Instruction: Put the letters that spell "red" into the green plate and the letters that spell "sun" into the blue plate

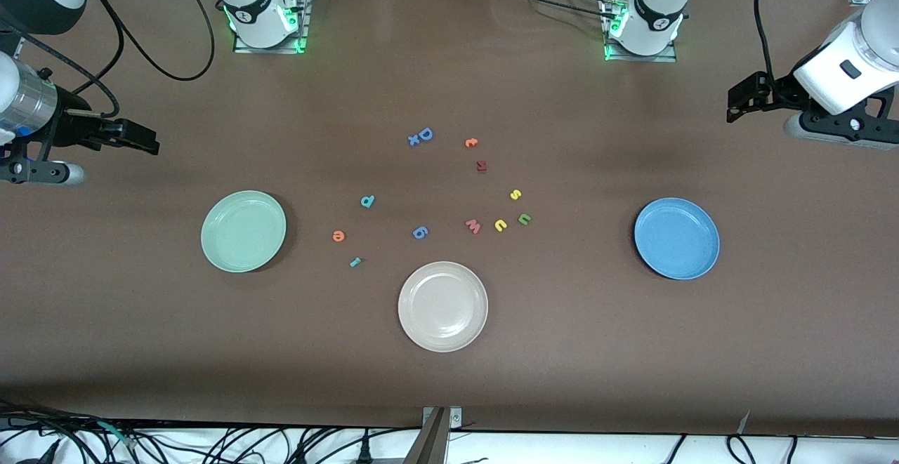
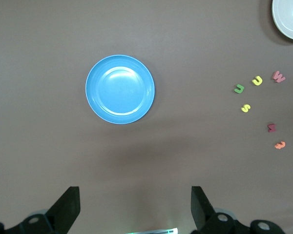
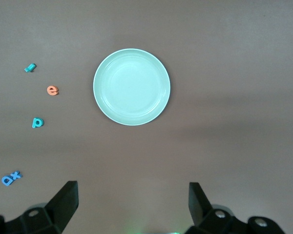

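Note:
The green plate (image 1: 243,231) (image 3: 132,87) lies toward the right arm's end of the table and holds nothing. Beside it lie the orange "e" (image 1: 338,236) (image 3: 52,90), the teal "d" (image 1: 367,201) (image 3: 37,122) and the small teal "i" (image 1: 356,262) (image 3: 30,68). The blue plate (image 1: 676,238) (image 2: 120,89) lies toward the left arm's end, also bare. The yellow "s" (image 1: 515,194) (image 2: 245,107), yellow "u" (image 1: 500,224) (image 2: 257,80) and olive "n" (image 1: 524,219) (image 2: 239,88) sit mid-table. My left gripper (image 1: 737,102) (image 2: 135,204) and right gripper (image 1: 144,142) (image 3: 133,202) hang open and hold nothing, each high over its own end of the table.
A beige plate (image 1: 442,306) (image 2: 288,17) lies nearest the front camera, mid-table. Other letters lie among the task's: a blue "D" with an "x" (image 1: 420,136), an orange piece (image 1: 471,142), a dark red "R" (image 1: 481,166), a pink "w" (image 1: 473,225) and a blue "6" (image 1: 420,232).

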